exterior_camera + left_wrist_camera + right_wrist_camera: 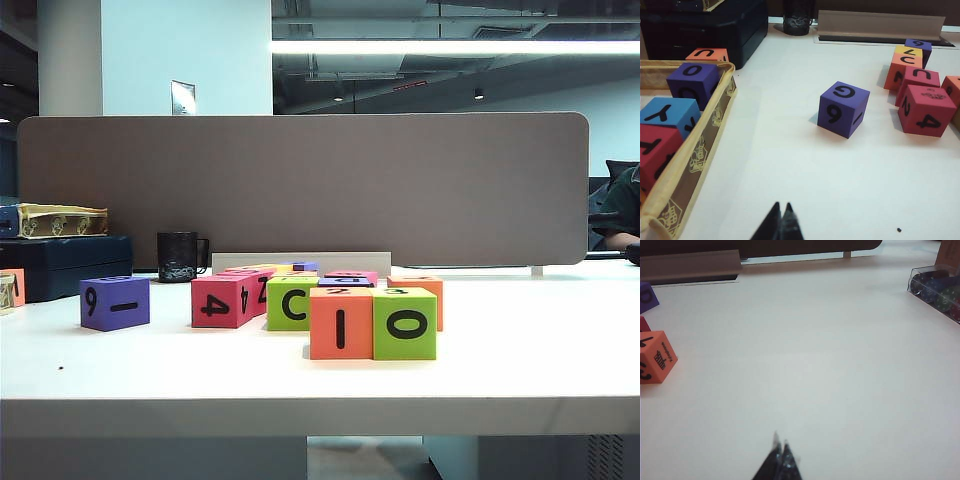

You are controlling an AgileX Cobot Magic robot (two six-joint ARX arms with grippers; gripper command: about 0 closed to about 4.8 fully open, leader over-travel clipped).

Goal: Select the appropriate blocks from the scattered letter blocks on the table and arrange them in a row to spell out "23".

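Note:
Two of the appropriate blocks stand touching in a row near the front of the table [520, 360]: an orange block [340, 323] showing "I" and, to its right, a lime-green block [404, 323] showing "O". More scattered letter blocks lie behind them, among them a lime-green "C" block [291, 304] and a pink "4" block [225, 300]. Neither arm shows in the exterior view. My left gripper [781, 207] is shut and empty over bare table, short of a purple block [843, 109]. My right gripper [780, 442] is also shut and empty, well away from an orange block [655, 357].
A purple block [115, 302] sits apart at the left. A cloth-edged tray [700, 150] holding several blocks lies beside the left gripper. A black mug [180, 256] and dark boxes [60, 262] stand at the back left. A clear case [937, 290] lies far from the right gripper.

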